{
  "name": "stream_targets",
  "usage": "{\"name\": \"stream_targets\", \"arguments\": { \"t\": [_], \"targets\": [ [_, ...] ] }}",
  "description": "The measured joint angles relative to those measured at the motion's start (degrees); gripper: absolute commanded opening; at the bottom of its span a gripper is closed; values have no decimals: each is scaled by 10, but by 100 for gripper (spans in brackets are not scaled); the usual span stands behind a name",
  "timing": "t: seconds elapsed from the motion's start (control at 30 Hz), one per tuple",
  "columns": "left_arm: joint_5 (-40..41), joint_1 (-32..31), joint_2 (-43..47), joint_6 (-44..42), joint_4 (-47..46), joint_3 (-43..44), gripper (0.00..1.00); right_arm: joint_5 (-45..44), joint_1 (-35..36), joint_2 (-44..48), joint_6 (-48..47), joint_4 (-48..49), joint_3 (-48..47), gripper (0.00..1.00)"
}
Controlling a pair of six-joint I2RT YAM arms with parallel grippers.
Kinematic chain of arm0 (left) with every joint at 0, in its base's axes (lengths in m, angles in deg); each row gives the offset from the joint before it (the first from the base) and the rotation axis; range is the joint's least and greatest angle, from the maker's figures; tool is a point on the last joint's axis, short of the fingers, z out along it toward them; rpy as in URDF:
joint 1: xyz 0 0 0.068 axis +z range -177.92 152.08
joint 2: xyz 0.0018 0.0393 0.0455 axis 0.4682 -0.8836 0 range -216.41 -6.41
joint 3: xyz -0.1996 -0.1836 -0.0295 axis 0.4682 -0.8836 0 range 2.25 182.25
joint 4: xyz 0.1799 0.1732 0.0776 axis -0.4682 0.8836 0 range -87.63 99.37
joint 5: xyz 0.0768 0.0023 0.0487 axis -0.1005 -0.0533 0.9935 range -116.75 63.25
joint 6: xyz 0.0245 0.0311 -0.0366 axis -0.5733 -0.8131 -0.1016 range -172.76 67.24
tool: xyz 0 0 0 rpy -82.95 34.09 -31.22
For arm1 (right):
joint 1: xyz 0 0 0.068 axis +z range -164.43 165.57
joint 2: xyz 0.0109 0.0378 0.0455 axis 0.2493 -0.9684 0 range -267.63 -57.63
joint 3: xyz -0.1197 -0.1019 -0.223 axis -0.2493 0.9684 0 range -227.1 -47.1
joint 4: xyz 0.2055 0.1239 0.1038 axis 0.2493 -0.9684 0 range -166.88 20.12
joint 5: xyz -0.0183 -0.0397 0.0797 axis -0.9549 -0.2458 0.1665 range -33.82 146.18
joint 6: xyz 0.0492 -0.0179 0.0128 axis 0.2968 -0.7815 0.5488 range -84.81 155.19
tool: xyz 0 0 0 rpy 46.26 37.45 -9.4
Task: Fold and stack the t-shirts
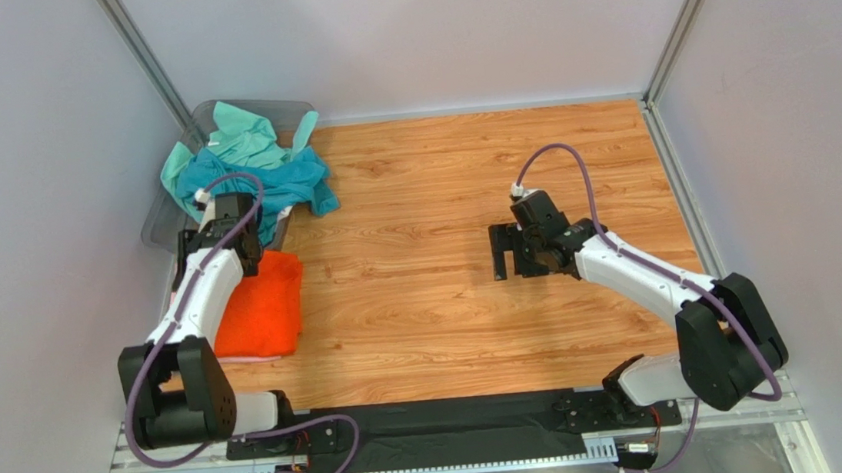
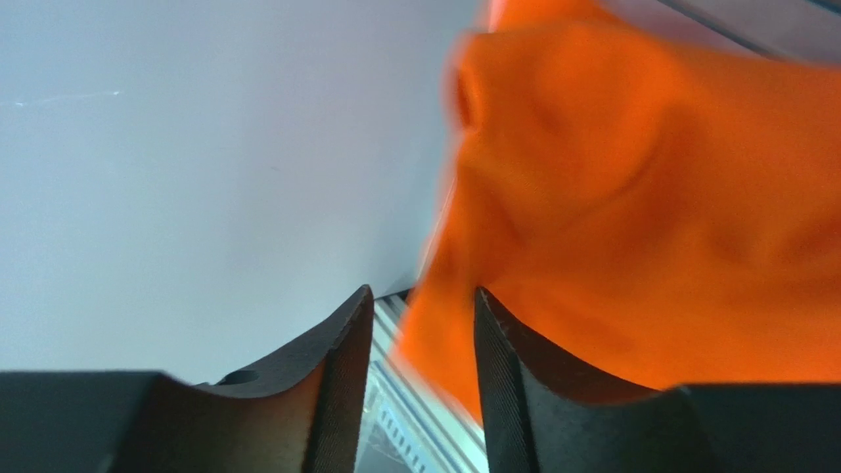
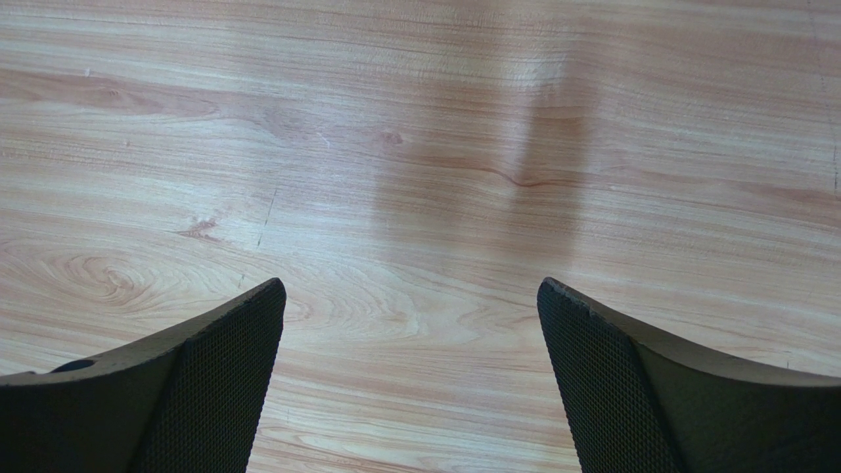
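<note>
- Closest to the lens are the two dark fingers of my left claw (image 2: pixel 422 296). They stand narrowly parted. The orange t-shirt (image 2: pixel 642 197) fills the view just past them, blurred and very close. Its edge shows in the gap, but daylight sits between it and one finger, so I judge that nothing is pinched.
- The wooden worktop (image 1: pixel 444 188) is the largest thing here. Its middle, where a shirt could be spread for folding, carries only my right arm.
- The grey see-through bin (image 1: pixel 274 108) stands at the far left corner. A teal t-shirt (image 1: pixel 287 180) is crumpled in it and spills over the rim onto the wood. A mint green t-shirt (image 1: pixel 242 132) is bunched on top, further back. I see only a thin edge of a pink one, underneath the orange shirt.
- In the overhead view the orange shirt lies along the near left side as a flat, compact rectangle, partly under my left arm. My left claw hovers at its far edge.
- My right claw (image 3: pixel 410 286) is spread wide and holds nothing. It hangs over bare wood right of centre, well apart from all the cloth.
- As I read it, the orange shirt is folded and set down on a pink one in the stack. The heap in the bin is unfolded and nothing lies on the orange one yet, so much of the job is left.
</note>
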State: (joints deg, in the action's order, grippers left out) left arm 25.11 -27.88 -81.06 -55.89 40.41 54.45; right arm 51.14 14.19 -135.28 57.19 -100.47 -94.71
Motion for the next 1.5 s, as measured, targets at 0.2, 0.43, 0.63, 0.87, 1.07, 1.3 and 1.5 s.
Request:
{"name": "stream_targets", "arguments": {
  "t": [0.2,0.43,0.63,0.87,1.07,1.3,1.5],
  "targets": [
    [16,69,-39,83,60,70,100,-1,-2,0,-1,0,0,100],
    [-55,70,12,136,111,91,100,0,-3,0,-3,0,0,100],
    [-144,70,70,173,126,98,100,0,-3,0,-4,3,7,100],
    [-227,71,73,251,130,98,100,3,-3,0,-4,9,9,100],
    [-391,50,140,302,74,57,100,4,-3,9,-4,11,9,100],
    [-517,-10,337,341,-36,-54,100,-10,-3,88,5,7,9,100],
    [-572,-57,341,365,-87,-96,100,-46,-3,198,29,-14,9,100]
  ]
}}
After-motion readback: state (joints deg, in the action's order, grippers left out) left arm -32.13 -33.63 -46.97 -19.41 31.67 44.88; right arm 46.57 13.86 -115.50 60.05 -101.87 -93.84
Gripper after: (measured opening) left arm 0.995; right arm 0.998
